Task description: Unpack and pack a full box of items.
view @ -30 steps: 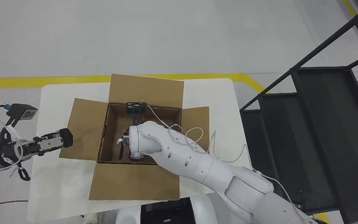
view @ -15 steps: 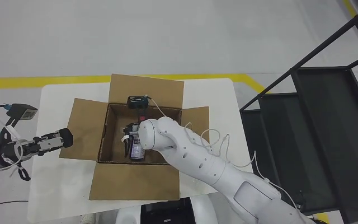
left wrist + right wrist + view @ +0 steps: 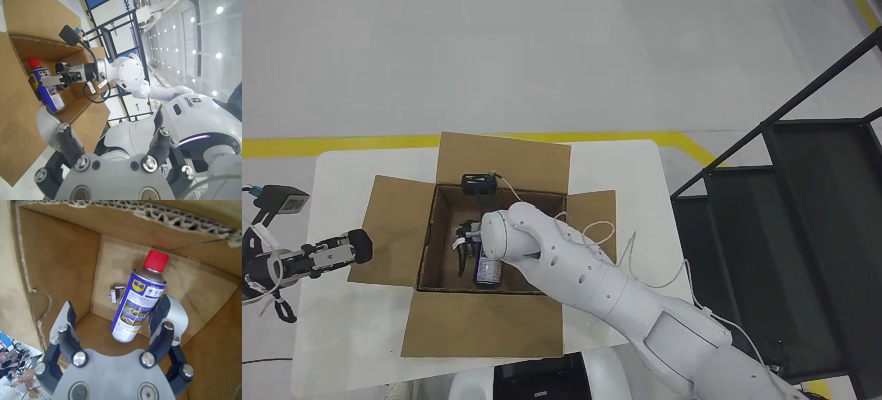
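Where the white table [image 3: 347, 170] runs out on the left, you have the left gripper [image 3: 362, 243] hanging beside the cardboard box [image 3: 504, 155], close to the edge of its left flap. Its two fingers are spread wide and nothing is held between them. Moving right, you reach the box proper: it sits in the middle of the table with all four flaps folded outward, and the right arm lies across its near right corner with its end down inside. There the blue spray can [image 3: 139, 306] lies on its side on the box floor, its base close against the wall nearest the robot and its red cap [image 3: 156, 261] pointing toward the far wall. You can see the right gripper [image 3: 117, 306] down around the can with its fingers wide apart. One pad [image 3: 159, 308] sits against or just beside the can's side, too close for you to tell whether it touches, while the other finger [image 3: 69, 313] stands well clear, so the can is straddled and not clamped. Just beside the can, close to a side wall, a small metal part [image 3: 115, 292] lies on the floor of the box. Over the box's far wall you will notice the arm's black wrist camera [image 3: 479, 183] with its cable. Farther right, off the table, a dark metal shelf rack stands on the grey floor, and a yellow line [image 3: 332, 146] runs along the floor behind the table.
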